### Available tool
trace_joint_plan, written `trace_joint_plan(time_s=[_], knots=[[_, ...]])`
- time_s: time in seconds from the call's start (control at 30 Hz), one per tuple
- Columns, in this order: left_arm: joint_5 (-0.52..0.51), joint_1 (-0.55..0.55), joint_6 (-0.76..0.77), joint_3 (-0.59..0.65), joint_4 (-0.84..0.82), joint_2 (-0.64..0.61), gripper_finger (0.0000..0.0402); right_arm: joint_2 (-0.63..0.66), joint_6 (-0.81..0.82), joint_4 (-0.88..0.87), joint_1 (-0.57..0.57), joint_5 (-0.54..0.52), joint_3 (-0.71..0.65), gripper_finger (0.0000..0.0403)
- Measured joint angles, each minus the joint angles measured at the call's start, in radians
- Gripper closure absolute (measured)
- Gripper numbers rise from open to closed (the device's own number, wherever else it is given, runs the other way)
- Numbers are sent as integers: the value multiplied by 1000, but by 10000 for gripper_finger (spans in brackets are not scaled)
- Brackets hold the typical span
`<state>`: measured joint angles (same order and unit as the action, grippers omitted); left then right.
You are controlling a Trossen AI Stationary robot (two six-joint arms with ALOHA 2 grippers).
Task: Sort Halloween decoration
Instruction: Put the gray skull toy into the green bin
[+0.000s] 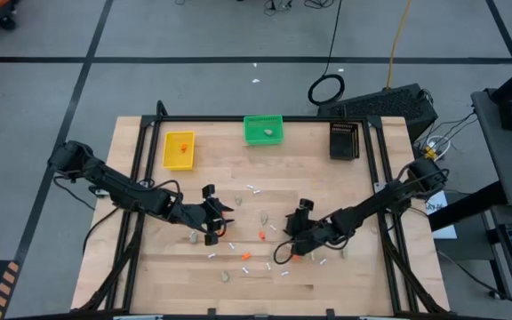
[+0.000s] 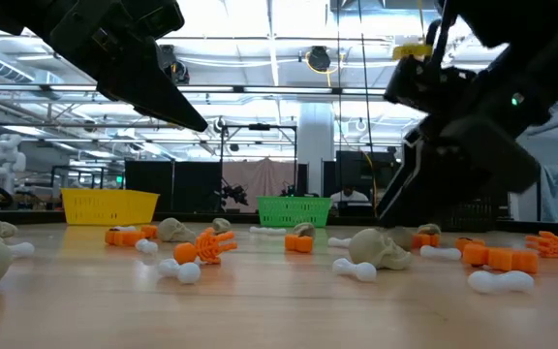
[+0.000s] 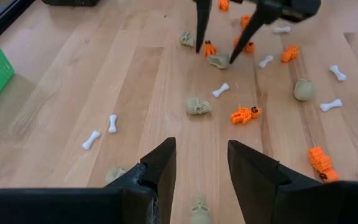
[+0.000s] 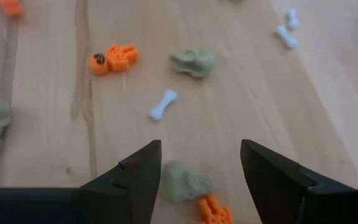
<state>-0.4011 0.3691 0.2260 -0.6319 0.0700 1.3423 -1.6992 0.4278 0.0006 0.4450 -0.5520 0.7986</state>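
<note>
Two grippers work low over the wooden table (image 1: pixel 149 276). Right gripper (image 4: pixel 199 168), fingers spread, straddles a beige skull (image 4: pixel 184 180) beside an orange bit (image 4: pixel 213 210). Left gripper (image 3: pixel 201 165) hangs spread, holding nothing. Farther off sit yellow bin (image 1: pixel 179 149) and green bin (image 1: pixel 263 130).

My wooden table (image 1: pixel 149 267) has a yellow bin (image 1: pixel 179 149), a green bin (image 1: pixel 263 130) and a black bin (image 1: pixel 344 140) along its far edge. Tiny orange bits (image 1: pixel 261 235), beige skulls (image 1: pixel 266 215) and white bones (image 1: pixel 255 189) lie scattered nearer.

Halloween decoration (image 1: pixel 261 235) lies scattered between both arms, bins (image 1: pixel 263 130) behind.
</note>
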Motion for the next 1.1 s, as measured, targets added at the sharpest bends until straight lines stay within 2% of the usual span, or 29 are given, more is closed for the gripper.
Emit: trace_joint_plan(time_s=[0.17, 0.33, 0.53, 0.73, 0.97, 1.1], knots=[[0, 0, 0, 0, 0, 0, 259, 81, 111, -70, 15, 29, 0, 197], [0, 0, -5, 0, 0, 0, 259, 58, 137, -86, 61, 83, 0, 197], [0, 0, -4, 0, 0, 0, 259, 21, 137, -94, 59, -1, 0, 197], [0, 0, -4, 0, 0, 0, 259, 10, 89, -116, 21, -5, 0, 197], [0, 0, -4, 0, 0, 0, 259, 10, 81, -159, -25, -74, 0, 197], [0, 0, -4, 0, 0, 0, 259, 10, 87, -144, -45, -74, 0, 197]])
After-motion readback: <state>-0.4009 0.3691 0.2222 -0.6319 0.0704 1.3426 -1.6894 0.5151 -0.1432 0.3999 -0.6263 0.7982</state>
